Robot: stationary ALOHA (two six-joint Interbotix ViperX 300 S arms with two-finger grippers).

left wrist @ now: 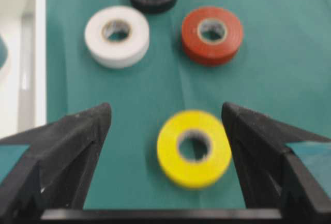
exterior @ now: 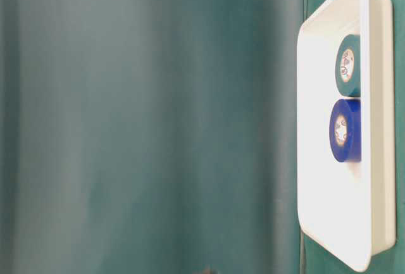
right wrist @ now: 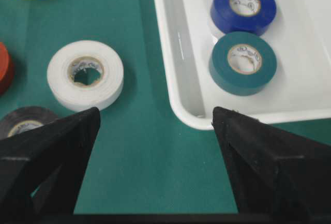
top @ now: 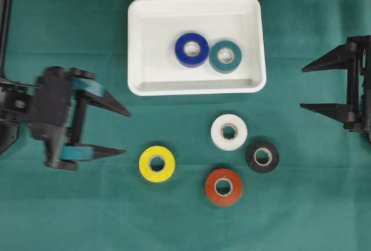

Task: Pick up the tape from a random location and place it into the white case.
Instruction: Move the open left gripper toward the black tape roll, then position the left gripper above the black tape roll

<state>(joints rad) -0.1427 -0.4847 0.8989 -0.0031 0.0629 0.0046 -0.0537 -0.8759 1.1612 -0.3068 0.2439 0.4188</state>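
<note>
The white case (top: pixel 196 90) lies at the top centre with a blue tape (top: pixel 192 49) and a teal tape (top: pixel 225 56) flat inside it. On the green cloth below lie a yellow tape (top: pixel 157 163), a white tape (top: pixel 229 131), a black tape (top: pixel 262 156) and a red tape (top: pixel 223 186). My left gripper (top: pixel 127 133) is open and empty at the left. The yellow tape (left wrist: pixel 194 149) lies just past its tips, nearer one finger. My right gripper (top: pixel 301 88) stands open and empty at the right, off the corner of the case (right wrist: pixel 170 69).
Green cloth covers the whole table. The table-level view shows only the case (exterior: pixel 364 97) with its two rolls; most of that view is blurred cloth. The four loose rolls sit close together below the case.
</note>
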